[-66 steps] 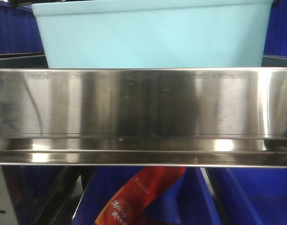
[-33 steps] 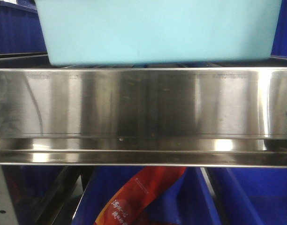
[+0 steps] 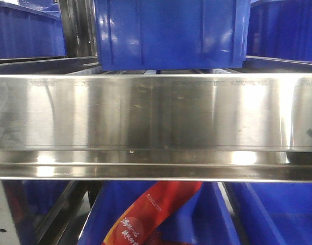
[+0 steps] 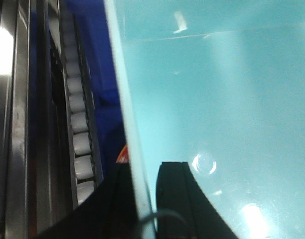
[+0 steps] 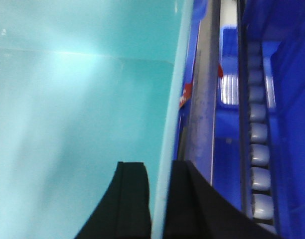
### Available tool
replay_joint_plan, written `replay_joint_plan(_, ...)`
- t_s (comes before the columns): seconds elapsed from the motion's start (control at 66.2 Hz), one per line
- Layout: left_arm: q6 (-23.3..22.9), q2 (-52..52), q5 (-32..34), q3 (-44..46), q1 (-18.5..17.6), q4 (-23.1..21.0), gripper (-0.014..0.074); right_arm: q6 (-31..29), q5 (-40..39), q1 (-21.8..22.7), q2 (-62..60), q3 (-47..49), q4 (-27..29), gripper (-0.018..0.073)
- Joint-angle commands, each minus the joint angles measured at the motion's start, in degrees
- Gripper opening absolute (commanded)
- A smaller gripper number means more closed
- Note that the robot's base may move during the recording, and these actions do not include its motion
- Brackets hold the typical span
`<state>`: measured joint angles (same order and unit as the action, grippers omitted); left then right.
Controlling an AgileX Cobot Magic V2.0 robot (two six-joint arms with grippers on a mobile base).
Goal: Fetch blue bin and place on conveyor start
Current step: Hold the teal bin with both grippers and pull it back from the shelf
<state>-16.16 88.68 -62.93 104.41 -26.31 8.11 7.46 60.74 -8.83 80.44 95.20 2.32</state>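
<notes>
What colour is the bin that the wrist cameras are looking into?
The bin is light turquoise, plain and smooth; the left wrist view shows it best.

A steel rail (image 3: pixel 156 112) spanned the front view. Above it stood a ribbed dark-blue crate (image 3: pixel 169 33), with side crates (image 3: pixel 23 30) flanking it. Below the rail, a red packet (image 3: pixel 151 214) showed among lower crates (image 3: pixel 268 214). Rollers (image 4: pixel 77 134) ran in a line in each wrist view.

A wide shiny steel shelf rail (image 3: pixel 156 112) is blocking your front, with a dark blue ribbed plastic crate (image 3: pixel 169 33) sitting just behind it. Beside each wall of the light turquoise plastic bin (image 4: pixel 217 99), rows of grey rollers (image 4: pixel 78 127) are leaving you only thin gaps.
</notes>
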Motion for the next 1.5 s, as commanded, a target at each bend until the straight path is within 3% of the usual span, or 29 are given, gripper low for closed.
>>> replay_joint_plan(0.0,0.46,-2.23,2.77,0.46,-0.92,0.32,-0.0111,-0.81,-1.66,0.21,-1.11,0.24,-0.65,-0.0153)
replay_joint_plan(0.302,0.46,-2.67,3.67,0.58,-0.92,3.76,-0.0111,-0.81,-2.12,0.21,-0.74,0.24,-0.65,-0.0153)
replay_joint_plan(1.481,0.46,-2.67,3.98,0.58,-0.92,4.12,-0.0111,-0.81,-2.91,0.21,-0.74,0.24,-0.65,-0.0153)
